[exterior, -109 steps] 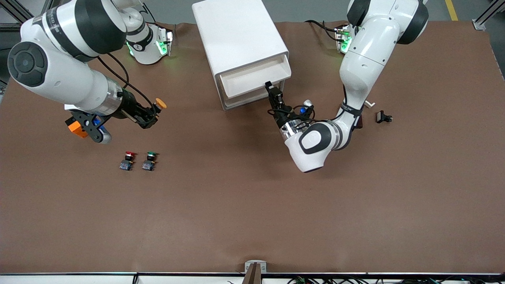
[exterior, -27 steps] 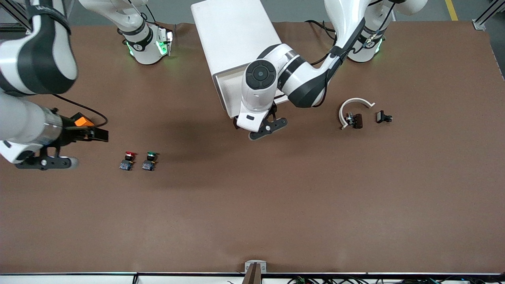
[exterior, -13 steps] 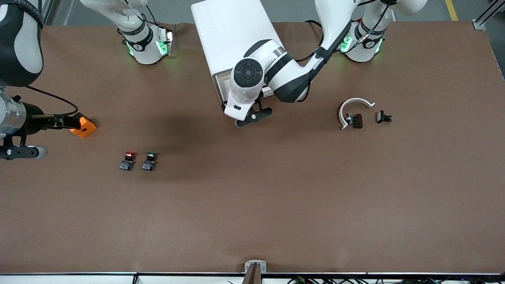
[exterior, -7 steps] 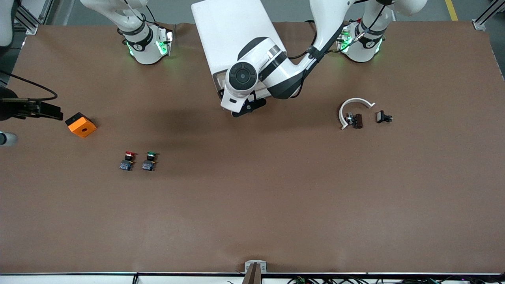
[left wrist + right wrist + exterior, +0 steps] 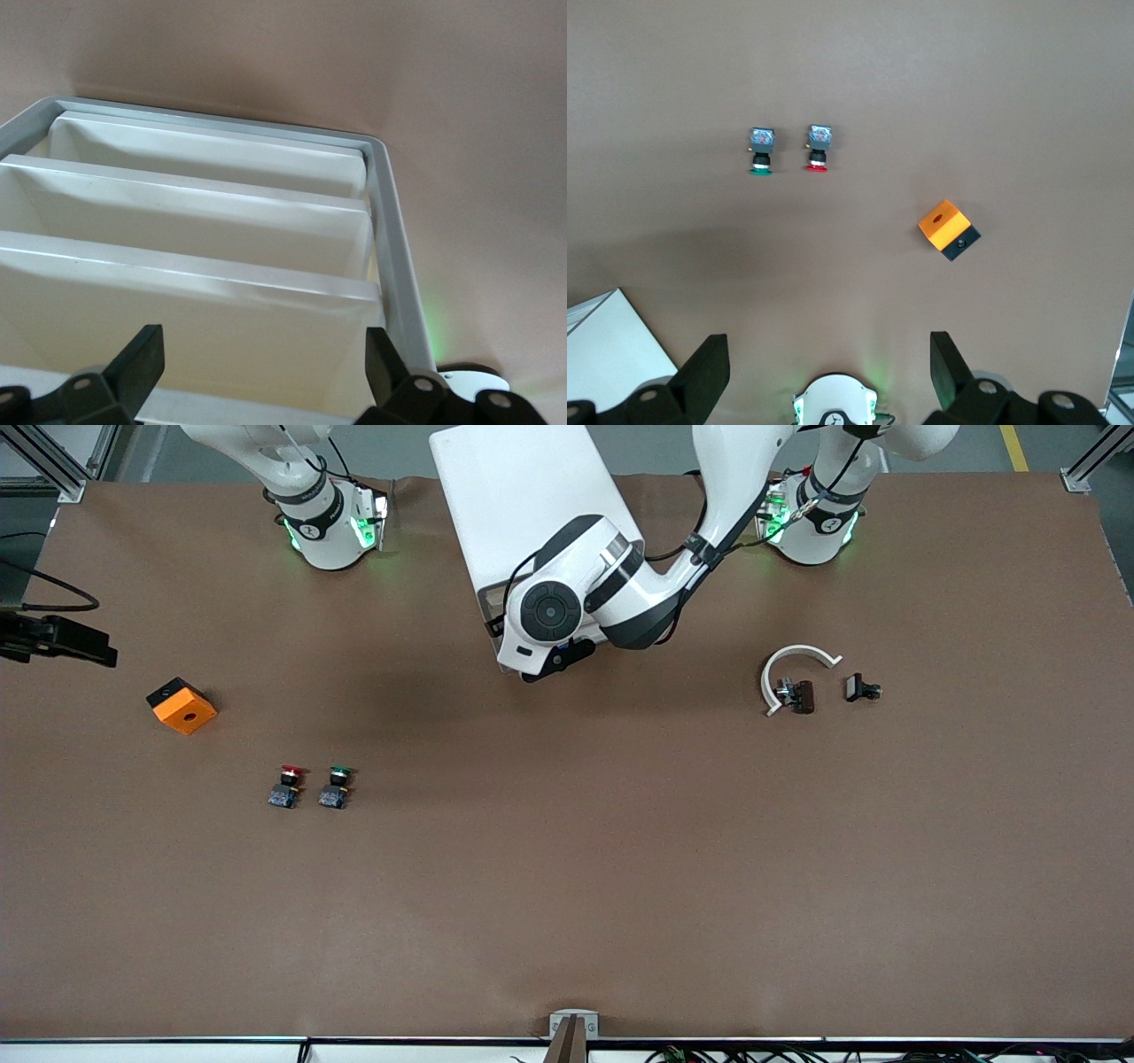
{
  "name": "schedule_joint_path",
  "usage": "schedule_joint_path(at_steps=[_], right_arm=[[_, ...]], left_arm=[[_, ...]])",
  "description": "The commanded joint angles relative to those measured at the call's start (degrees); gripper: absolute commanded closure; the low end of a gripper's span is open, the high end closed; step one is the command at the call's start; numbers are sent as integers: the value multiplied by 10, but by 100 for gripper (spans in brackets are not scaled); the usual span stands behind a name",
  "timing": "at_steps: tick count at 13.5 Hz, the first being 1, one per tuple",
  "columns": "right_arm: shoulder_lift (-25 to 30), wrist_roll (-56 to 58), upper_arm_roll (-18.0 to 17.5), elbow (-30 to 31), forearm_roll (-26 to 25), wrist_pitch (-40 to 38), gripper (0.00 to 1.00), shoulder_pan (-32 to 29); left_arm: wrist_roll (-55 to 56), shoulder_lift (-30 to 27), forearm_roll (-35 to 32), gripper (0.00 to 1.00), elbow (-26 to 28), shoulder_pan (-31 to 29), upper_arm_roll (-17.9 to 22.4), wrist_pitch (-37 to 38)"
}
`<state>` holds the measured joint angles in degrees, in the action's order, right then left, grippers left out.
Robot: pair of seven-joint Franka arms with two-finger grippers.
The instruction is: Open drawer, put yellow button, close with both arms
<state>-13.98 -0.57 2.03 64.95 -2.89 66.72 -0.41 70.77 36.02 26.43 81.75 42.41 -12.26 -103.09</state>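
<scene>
Both tools gape empty: left tool (image 5: 257,376) before the cabinet (image 5: 523,505), right tool (image 5: 824,372) above the brown table (image 5: 620,868).

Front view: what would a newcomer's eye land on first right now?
Most likely the left arm folded over the white cabinet, its open left gripper at the drawer fronts. Next, the orange box alone toward the right arm's end of the table, the open right gripper up near it. Nearer the front camera stand the red-capped button and green-capped button side by side.
</scene>
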Motion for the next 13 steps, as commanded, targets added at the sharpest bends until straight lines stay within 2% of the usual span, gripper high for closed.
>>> schedule_joint_path(at_steps=[1,3,5,9,12,13], right_arm=[[17,-6,-4,10,27,-17,0,-33],[33,-4,-5,45,40,-34,0,-33],[53,-5,-6,85,41,-17,0,-35],[73,-5,-6,119,41,-6,0,-28],[142,-5,2,213,37,66,0,1],[161,-5,4,238,37,88,0,3]], left_arm=[[7,-3,20,0,5,-2,-8,8],[5,-5,11,0,3,-7,-8,8],[4,-10,-3,0,0,-21,-1,8],[4,-21,-23,0,-17,-95,-1,9],[5,-64,-50,0,-28,-158,-1,51],[3,-84,-86,0,-28,-176,0,67]])
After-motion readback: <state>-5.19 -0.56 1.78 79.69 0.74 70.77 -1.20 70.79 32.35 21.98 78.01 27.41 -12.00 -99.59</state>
